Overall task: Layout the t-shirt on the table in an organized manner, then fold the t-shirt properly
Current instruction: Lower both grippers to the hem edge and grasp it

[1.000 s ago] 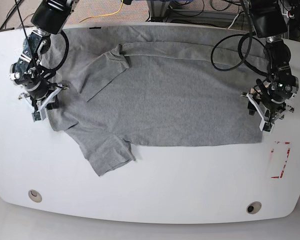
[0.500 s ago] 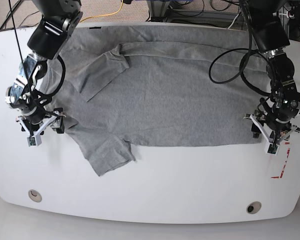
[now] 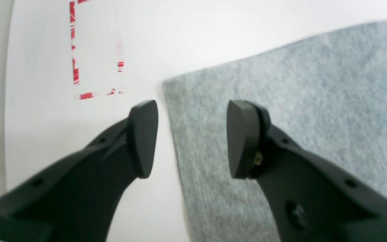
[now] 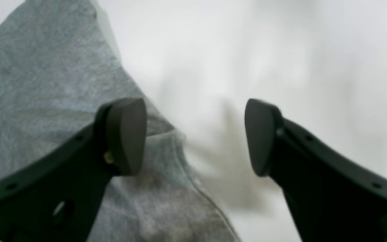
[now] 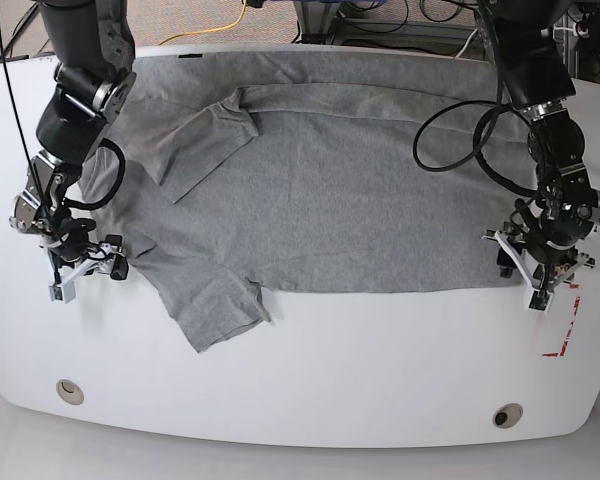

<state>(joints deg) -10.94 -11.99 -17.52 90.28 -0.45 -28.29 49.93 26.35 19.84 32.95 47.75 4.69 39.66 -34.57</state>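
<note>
Your left gripper (image 5: 540, 271) spread, straddling t-shirt (image 5: 330, 190) hem corner nr red tape (image 3: 76, 60); right gripper (image 5: 83, 272) spread at shoulder edge, empty.

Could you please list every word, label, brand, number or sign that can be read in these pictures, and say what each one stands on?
There are none that can be read.
The t-shirt is plain grey, with no print showing.
The table bears only a broken red tape outline, which carries no lettering.
A small dark mark at the shirt's far edge is too small to read.
</note>
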